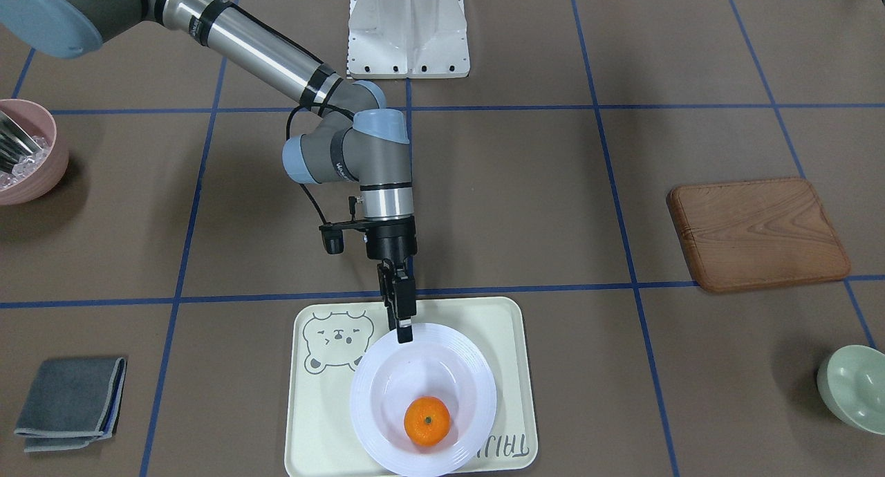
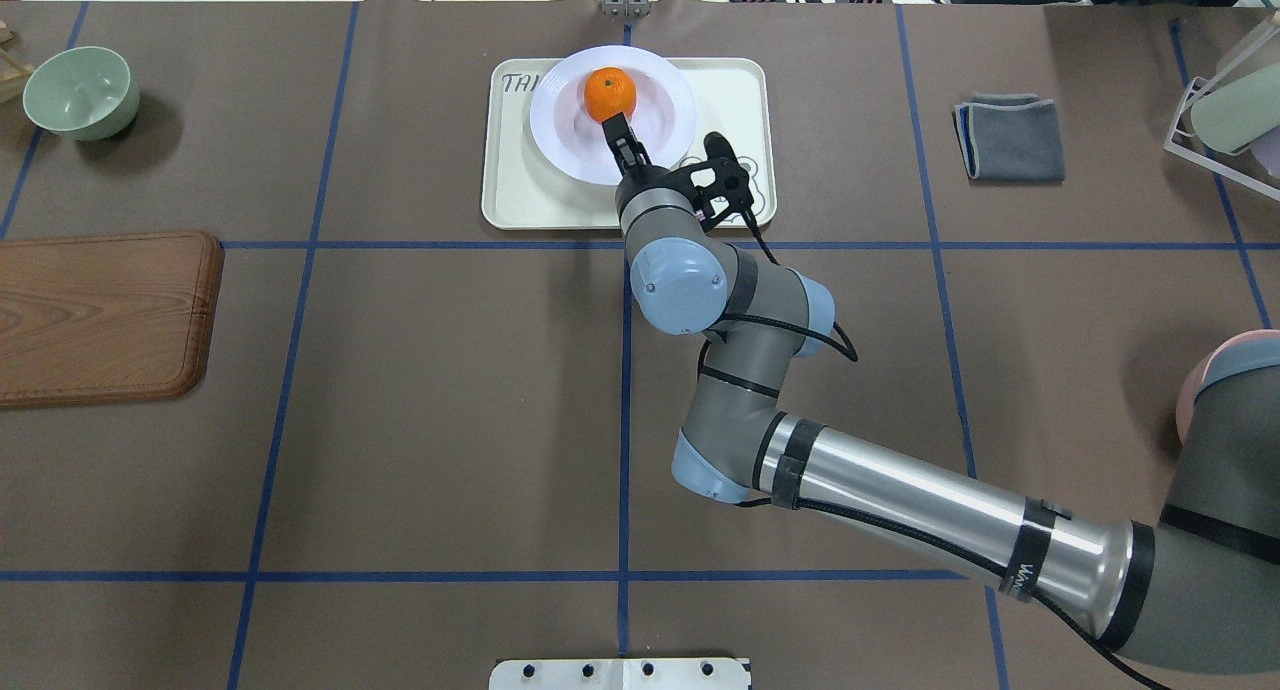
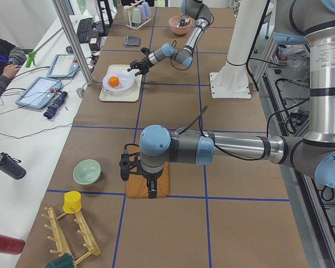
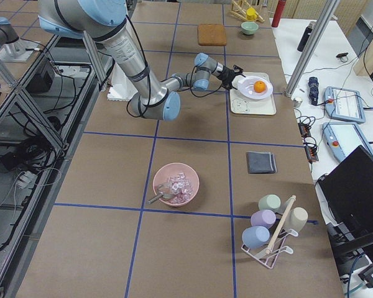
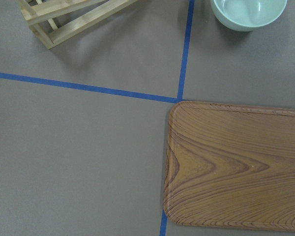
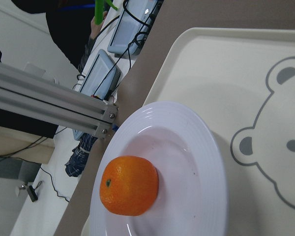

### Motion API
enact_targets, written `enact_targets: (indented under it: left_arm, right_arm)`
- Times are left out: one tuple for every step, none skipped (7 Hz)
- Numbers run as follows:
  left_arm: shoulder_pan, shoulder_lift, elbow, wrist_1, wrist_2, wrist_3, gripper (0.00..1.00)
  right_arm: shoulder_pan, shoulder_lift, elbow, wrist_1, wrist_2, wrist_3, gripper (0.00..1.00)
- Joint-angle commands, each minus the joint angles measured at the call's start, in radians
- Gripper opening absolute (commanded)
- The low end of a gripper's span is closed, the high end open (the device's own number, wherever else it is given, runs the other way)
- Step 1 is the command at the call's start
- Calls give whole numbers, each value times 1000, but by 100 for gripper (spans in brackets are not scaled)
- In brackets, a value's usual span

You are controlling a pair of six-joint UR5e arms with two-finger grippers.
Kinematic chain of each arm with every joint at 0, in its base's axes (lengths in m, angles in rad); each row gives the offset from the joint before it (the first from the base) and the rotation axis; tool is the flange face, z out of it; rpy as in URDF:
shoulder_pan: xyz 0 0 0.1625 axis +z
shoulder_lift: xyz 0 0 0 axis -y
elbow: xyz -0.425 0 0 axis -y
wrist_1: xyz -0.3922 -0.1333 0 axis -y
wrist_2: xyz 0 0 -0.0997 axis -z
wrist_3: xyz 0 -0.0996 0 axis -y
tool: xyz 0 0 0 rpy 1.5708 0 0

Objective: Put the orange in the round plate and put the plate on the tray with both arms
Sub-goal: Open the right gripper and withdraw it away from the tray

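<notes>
The orange (image 1: pixel 427 420) lies in the sunken centre of the round plate (image 1: pixel 387 408), which is over the tray (image 1: pixel 314 422). In the right wrist view the orange (image 6: pixel 129 185) sits left of centre in the plate (image 6: pixel 206 196), with the tray's (image 6: pixel 226 83) bear drawing beside it. My right gripper (image 1: pixel 404 333) is open at the plate's rim on the robot's side; seen from overhead, the right gripper (image 2: pixel 620 135) reaches in over that rim. My left gripper (image 3: pixel 151 194) points down over the wooden board, and I cannot tell whether it is open or shut.
A brown wooden board (image 2: pixel 100 315) and a pale green bowl (image 2: pixel 80 92) lie on the robot's left side. A folded grey cloth (image 2: pixel 1010 137) and a pink bowl (image 1: pixel 24 152) holding utensils are on its right. A wooden rack (image 5: pixel 64 17) shows in the left wrist view.
</notes>
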Motion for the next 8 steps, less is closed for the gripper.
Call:
enact_targets:
  left_arm:
    - [1,3,0,2,1,2,99]
    - [1,3,0,2,1,8,98]
    - [13,1,-3,2,3,8,99]
    - [16,0,-8,1,3,11,99]
    - [18,1,-9,1,3,11,98]
    - [21,-2,-9,1,3,11,98]
    - [24,-2,-9,-1,3,12,99]
    - [36,0,-17,1,4,14,98]
  right_arm:
    - [86,-107,209,-223,263,-340,100]
    - [147,-116,305,-387,393,-512,100]
    - [237,-157,382,-487,550,-681,100]
    - [346,-218,423,-517,685,-901,100]
    - [472,-306,447,-530,846,-1136,100]
    - [619,-384,445,-531,989,-1407,100]
    - [749,-458,435,-553,1096,-1655,100]
    - [860,-502,447,-644,1154,-1875,100]
